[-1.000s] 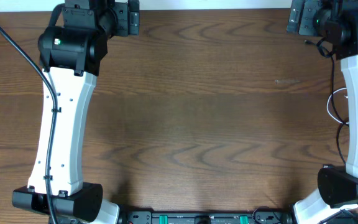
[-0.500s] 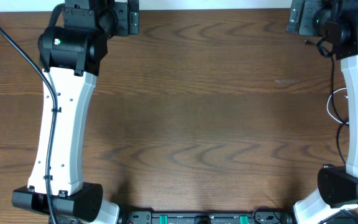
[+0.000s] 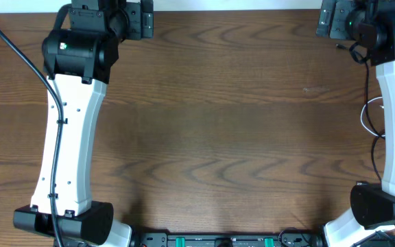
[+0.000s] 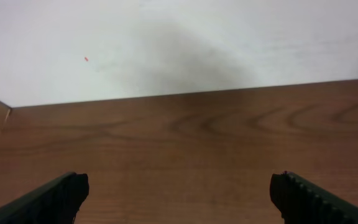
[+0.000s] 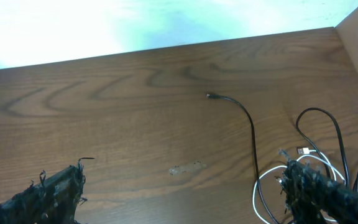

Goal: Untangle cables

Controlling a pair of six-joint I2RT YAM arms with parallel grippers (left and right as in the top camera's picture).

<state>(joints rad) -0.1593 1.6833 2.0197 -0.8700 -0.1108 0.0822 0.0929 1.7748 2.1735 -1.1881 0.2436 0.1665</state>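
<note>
Cables (image 5: pixel 253 146), black and white: you had them bunched at the right edge of the bench (image 5: pixel 104 118) beside the right arm (image 3: pixel 393 123), the black one running lengthwise ahead of your spread right gripper (image 5: pixel 185 193); the left gripper (image 4: pixel 179 199), equally spread, sat well apart.

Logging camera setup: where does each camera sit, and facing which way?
Overhead: above the table, looking straight down; left arm, right arm along its sides.
Left wrist: on the left arm, facing the wall; open left end effector frames the bottom.
Right wrist: same outlook; open right end effector below.
Shared: overhead and right wrist show black cable, white cable.
</note>
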